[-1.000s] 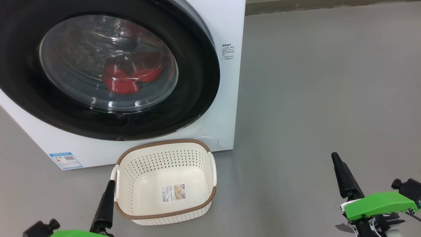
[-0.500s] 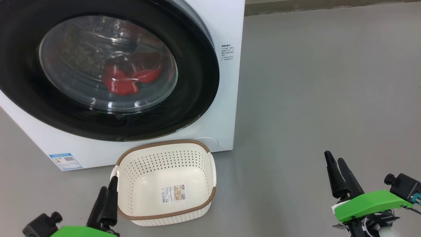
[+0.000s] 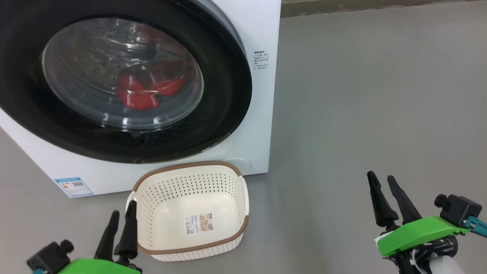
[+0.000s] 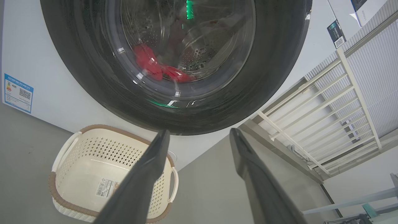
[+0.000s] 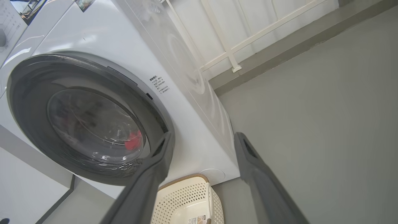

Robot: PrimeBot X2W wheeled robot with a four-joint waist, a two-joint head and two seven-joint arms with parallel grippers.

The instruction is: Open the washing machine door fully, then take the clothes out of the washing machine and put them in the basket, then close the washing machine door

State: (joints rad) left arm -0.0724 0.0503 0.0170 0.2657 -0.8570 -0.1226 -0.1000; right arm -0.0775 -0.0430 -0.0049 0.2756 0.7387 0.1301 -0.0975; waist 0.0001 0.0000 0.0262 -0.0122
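- My left gripper (image 3: pixel 123 208) sat low at the left, fingers spread and empty, with its tips just beside the basket's left side. I judged it had no part in the pull and must not nudge the basket.
- The door (image 3: pixel 95 76) lay against the washer (image 3: pixel 262 114), shut or nearly so. I could not tell whether it was latched. Opening it was the step in hand, and it had not begun.
- The clothes (image 3: pixel 140 97) showed red behind the door's glass, low in the drum.
- The basket (image 3: pixel 190 166) stood empty on the floor (image 3: pixel 361 95), right at the washer's foot and under the door's lower right. I reckoned the door would swing over it, but the clearance was hard to read, so I wanted a slow start.
- The right wrist view showed a small dark notch (image 5: pixel 149 96) on the door's right rim. I took that side for the free edge, with the hinge on the left.
- My right gripper (image 3: pixel 379 176) hung low over bare floor, fingers spread and empty, well apart from the washer. I judged it the better one for the job. I planned to raise it, hook one finger behind the right rim, and pull in an arc around the hinge rather than straight back, until the door stood wide.
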